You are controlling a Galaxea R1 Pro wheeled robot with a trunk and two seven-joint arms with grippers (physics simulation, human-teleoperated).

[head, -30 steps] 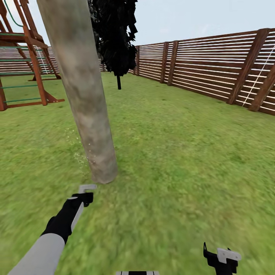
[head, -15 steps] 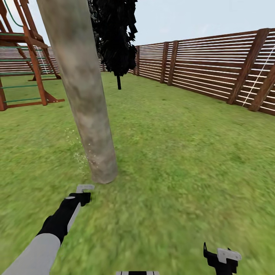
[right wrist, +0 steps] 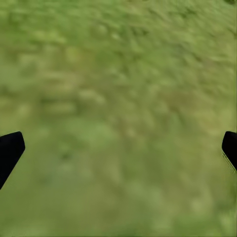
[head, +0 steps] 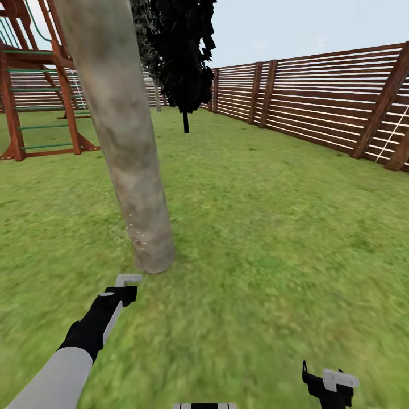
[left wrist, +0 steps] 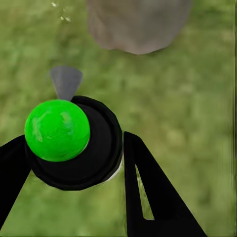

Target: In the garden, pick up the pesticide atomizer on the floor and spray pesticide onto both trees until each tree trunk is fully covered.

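Left gripper (left wrist: 74,163): its black fingers were clamped on either side of the pesticide atomizer (left wrist: 74,143), a round black body topped with a bright green ball and a grey nozzle aimed at the tree.
Atomizer position: held low over the grass (head: 272,227), near the foot of the tree trunk (head: 130,159).
Spray: fine pale droplets (head: 122,230) hung beside the trunk's lower left edge.
Tree trunk: thick, pale grey-beige, mottled, rising out of frame.
Right gripper (head: 329,380): fingers spread wide over bare lawn, holding nothing.
Background: a slim near-black tree (head: 184,51), a slatted wooden fence (head: 318,102) and a red-brown climbing frame (head: 40,85) ringed the garden.
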